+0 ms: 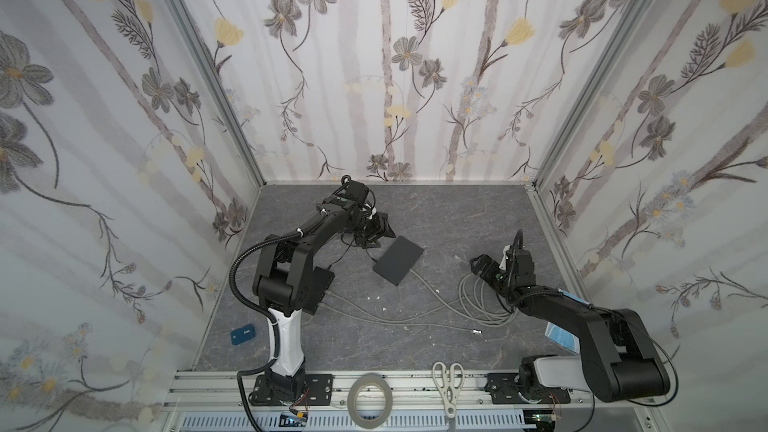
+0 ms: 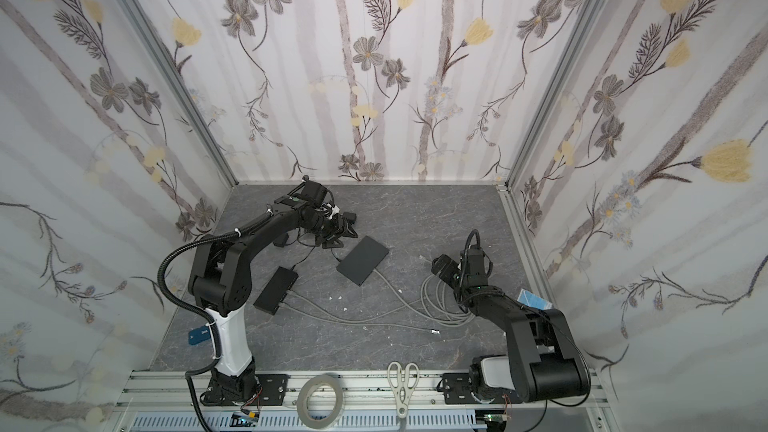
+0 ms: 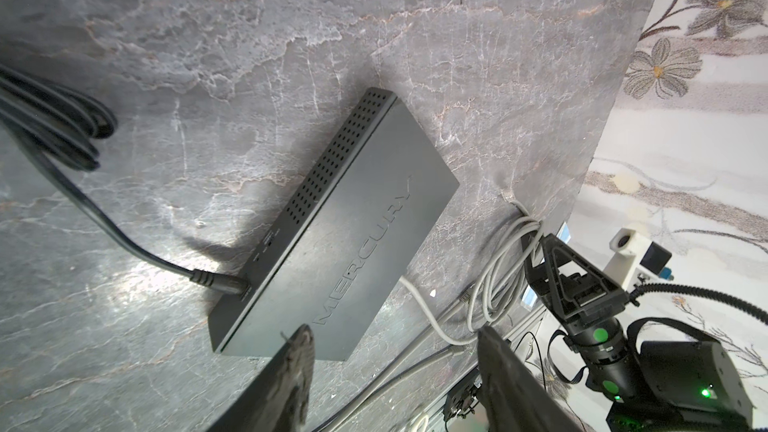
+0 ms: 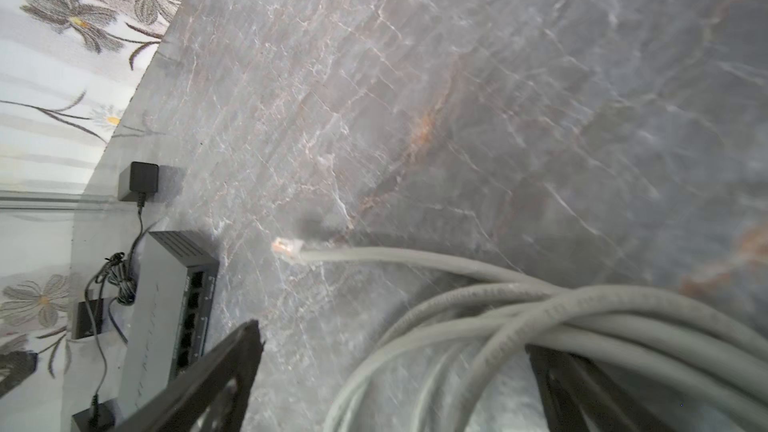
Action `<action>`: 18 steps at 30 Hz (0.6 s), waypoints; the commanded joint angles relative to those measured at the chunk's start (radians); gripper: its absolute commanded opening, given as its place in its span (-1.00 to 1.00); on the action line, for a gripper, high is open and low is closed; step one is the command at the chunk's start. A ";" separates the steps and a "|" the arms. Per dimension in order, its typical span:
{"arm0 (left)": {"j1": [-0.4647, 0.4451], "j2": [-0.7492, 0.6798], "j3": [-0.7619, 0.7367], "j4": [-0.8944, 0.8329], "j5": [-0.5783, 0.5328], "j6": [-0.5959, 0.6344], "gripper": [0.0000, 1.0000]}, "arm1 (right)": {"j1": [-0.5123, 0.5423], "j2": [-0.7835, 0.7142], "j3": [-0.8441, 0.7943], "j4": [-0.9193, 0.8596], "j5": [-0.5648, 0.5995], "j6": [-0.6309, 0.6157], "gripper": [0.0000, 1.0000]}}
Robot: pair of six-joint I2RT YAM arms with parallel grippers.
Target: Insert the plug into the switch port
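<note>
Plug (image 4: 286,248): clear RJ45 on the end of the grey cable (image 4: 415,257), lying loose on the marble-look table (image 4: 457,76), just ahead of my right pincer (image 4: 395,338), past its fingertips. It's not in any port.

Right pincer: jaws spread wide, gripping nothing. The cable's coil (image 4: 540,326) lies in the gap and crosses in front of one finger (image 4: 582,388); I can't tell if they touch.

Switch (image 4: 166,317): dark Mercury box, flat on the table, out past my other finger (image 4: 224,367), well apart from the plug. The port row (image 4: 193,317) faces the bare stretch between switch and plug. That finger blocks my view of the nearest ports.

Left pincer (image 3: 395,332): fingers partly apart, nothing in them, hanging at the switch's end where the black power cord (image 3: 124,238) goes in. A second grey cable (image 3: 422,308) comes off the port side and runs toward the coil.

Around:
- black power adapter (image 4: 139,180) beyond the switch, by the wall
- second black box (image 2: 276,290) by my left arm's base, grey cables plugged in
- a metal-tipped plug (image 1: 476,331) loose on the table between the right pincer and the front rail
- scissors (image 1: 449,384) and tape roll (image 1: 370,394) on the front rail
</note>
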 commanded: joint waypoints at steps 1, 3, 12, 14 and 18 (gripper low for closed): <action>0.000 -0.006 -0.004 0.015 0.017 -0.008 0.29 | -0.017 0.116 0.137 0.131 -0.102 -0.042 0.99; 0.000 -0.005 -0.004 0.010 0.013 -0.002 0.29 | -0.025 0.161 0.241 0.122 -0.135 -0.049 0.99; 0.001 0.002 0.010 -0.005 -0.001 0.012 0.30 | 0.008 0.072 0.326 0.023 -0.083 -0.117 0.99; 0.001 0.002 0.007 0.001 0.004 0.005 0.30 | 0.011 0.012 0.222 0.021 -0.072 -0.110 0.99; 0.000 0.010 -0.007 0.045 0.050 -0.039 0.30 | 0.010 -0.061 0.079 -0.005 -0.009 -0.080 0.99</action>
